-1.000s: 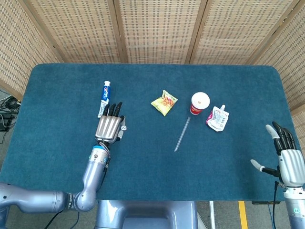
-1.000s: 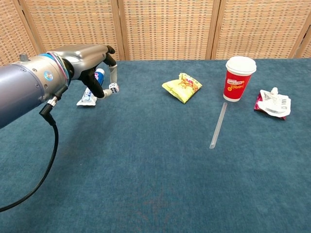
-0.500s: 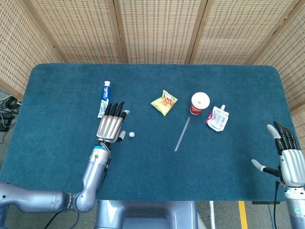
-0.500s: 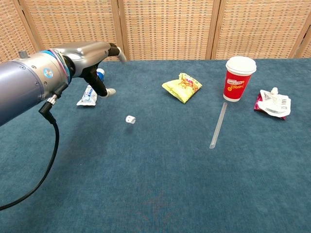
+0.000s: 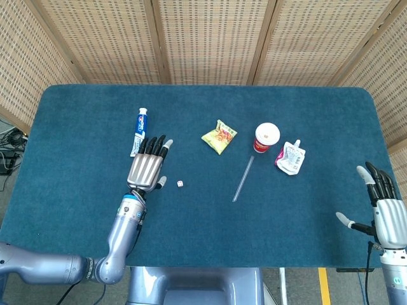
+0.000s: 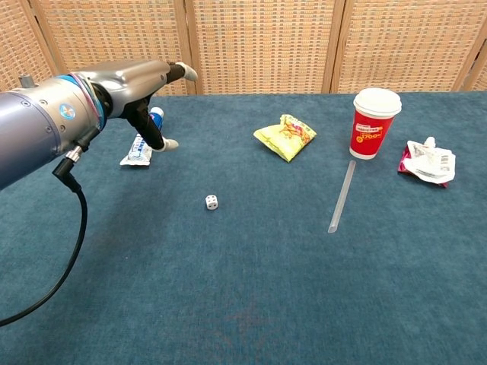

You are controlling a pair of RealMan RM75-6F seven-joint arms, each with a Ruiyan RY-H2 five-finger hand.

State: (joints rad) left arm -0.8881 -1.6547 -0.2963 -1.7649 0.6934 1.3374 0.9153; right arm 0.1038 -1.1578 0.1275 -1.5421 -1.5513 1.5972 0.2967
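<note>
Left hand: the left hand (image 5: 147, 170) hovers palm down over the table (image 5: 82, 127), fingers spread and holding nothing; a second ago it pinched the dice between thumb and finger, so the dice has been let go.

Toothpaste: a toothpaste tube (image 5: 138, 131) lies just beyond the left hand's fingertips, cap end away from the robot. In the chest view it sits partly behind the hand (image 6: 137, 87); its print is blue and red but too small to read.

Dice: the dice (image 5: 180, 184) rests on the cloth just to the right of the left hand, apart from it (half a second ago it lay closer to the thumb, so it has rolled a little on). The chest view shows it white with dark pips (image 6: 211, 201), lying alone on open cloth. Judged from that, the release is done and the dice appears settled.

Snack bag: a small yellow snack bag (image 5: 219, 136) lies near the middle of the table; its print cannot be read.

Straw: a clear straw (image 5: 243, 178) lies slanted, its far end near the cup.

Cup: a red paper cup (image 6: 374, 122) with a white lid stands upright; there is white writing on its side, not legible.

Pouch: a crumpled spouted pouch (image 5: 291, 157) lies just to the right of the cup.

Right hand: the right hand (image 5: 385, 213) is over the table's right edge, fingers apart, holding nothing, unchanged over the last second.
</note>
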